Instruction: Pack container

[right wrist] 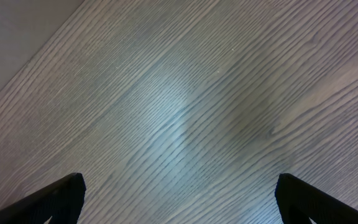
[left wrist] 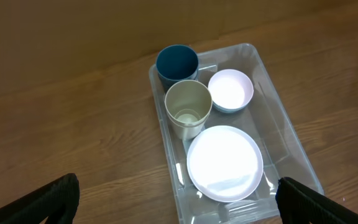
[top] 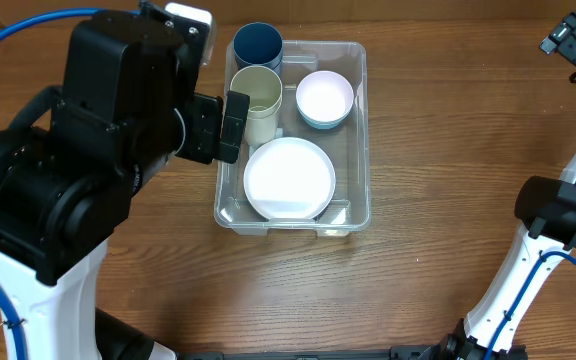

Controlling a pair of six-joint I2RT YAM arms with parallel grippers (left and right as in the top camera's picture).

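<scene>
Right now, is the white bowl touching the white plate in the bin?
Apart. The left wrist view shows a strip of bare container floor between the white bowl and the white plate.

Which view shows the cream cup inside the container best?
The left wrist view: the cream cup is whole, its inside visible. Overhead, the left arm covers its left side. The right wrist view shows only the table.

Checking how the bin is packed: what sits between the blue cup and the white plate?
The cream cup stands upright between the blue cup and the white plate inside the container; the overhead and left wrist views both show it.
</scene>
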